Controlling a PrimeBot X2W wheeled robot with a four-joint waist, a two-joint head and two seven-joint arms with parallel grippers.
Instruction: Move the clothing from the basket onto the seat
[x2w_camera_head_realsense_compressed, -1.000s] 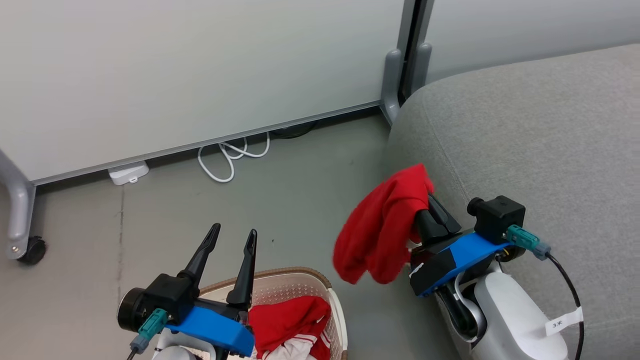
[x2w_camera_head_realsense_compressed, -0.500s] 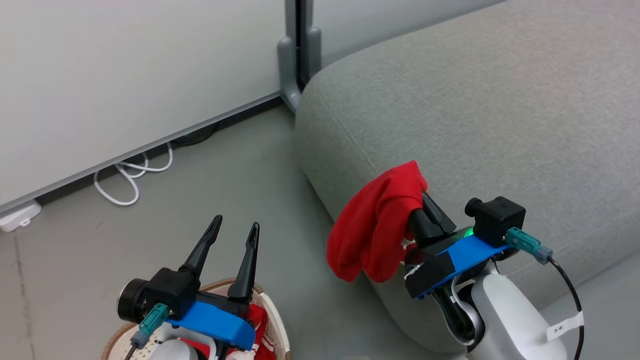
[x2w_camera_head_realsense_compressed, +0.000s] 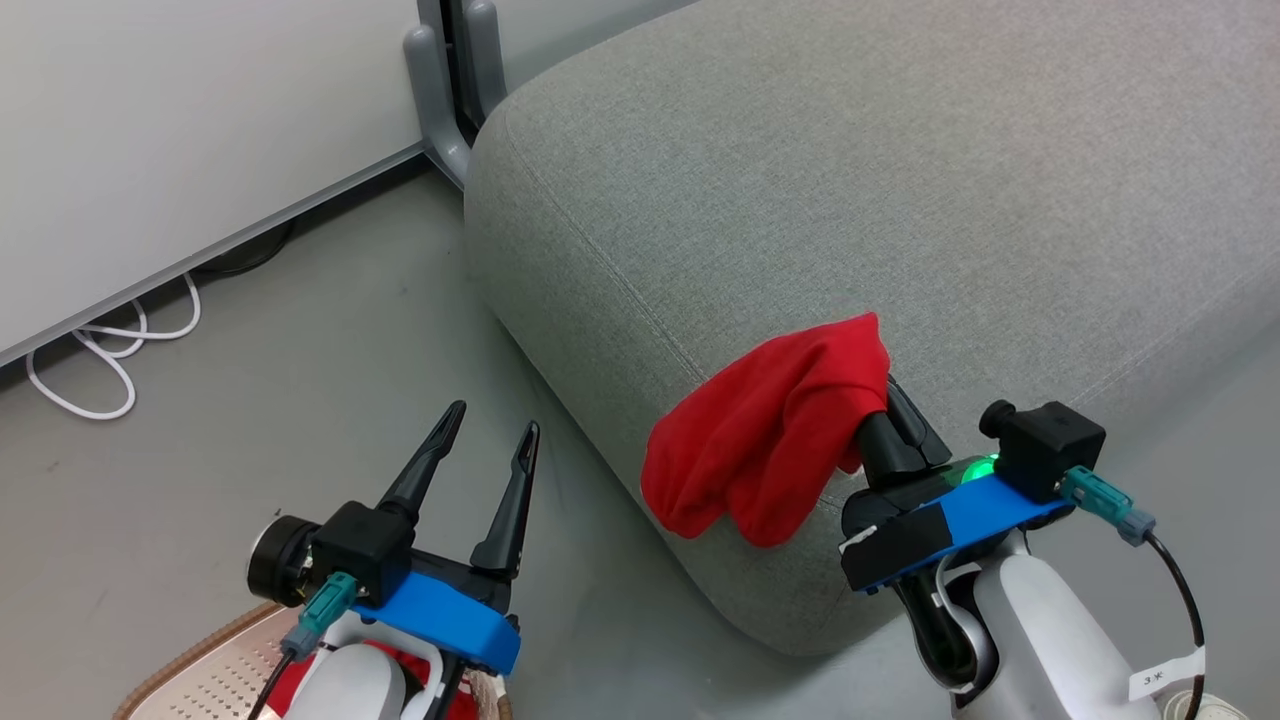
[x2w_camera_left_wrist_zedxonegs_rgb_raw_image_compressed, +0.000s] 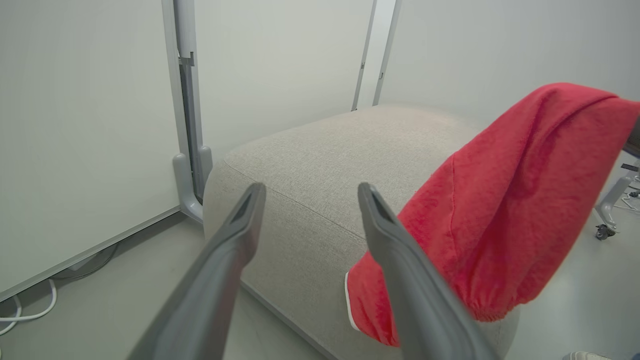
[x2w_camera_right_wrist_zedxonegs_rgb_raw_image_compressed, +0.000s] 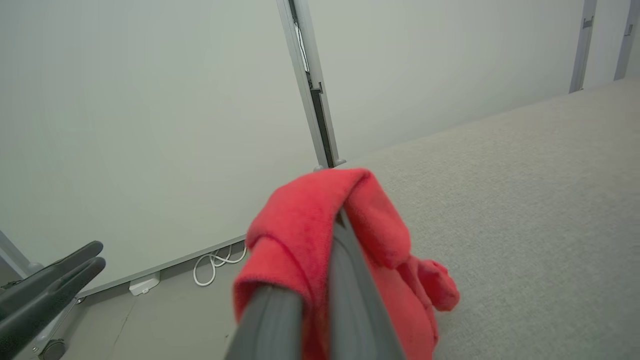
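The seat (x2w_camera_head_realsense_compressed: 900, 200) stands on the floor (x2w_camera_head_realsense_compressed: 300, 330), its far left corner just beside the wall post (x2w_camera_head_realsense_compressed: 440, 90). The clothing (x2w_camera_head_realsense_compressed: 765, 445) hangs from the right tool (x2w_camera_head_realsense_compressed: 880, 400) over the seat's near edge, close to its near left corner. Left of the seat, the basket (x2w_camera_head_realsense_compressed: 215, 675) sits on the floor under the left tool (x2w_camera_head_realsense_compressed: 493, 418). A cable (x2w_camera_head_realsense_compressed: 100, 370) lies along the wall's foot.

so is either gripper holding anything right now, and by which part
The right gripper pinches a red garment by a bunched fold at its top; the rest hangs at the edge of the sofa. The left gripper is open, empty.
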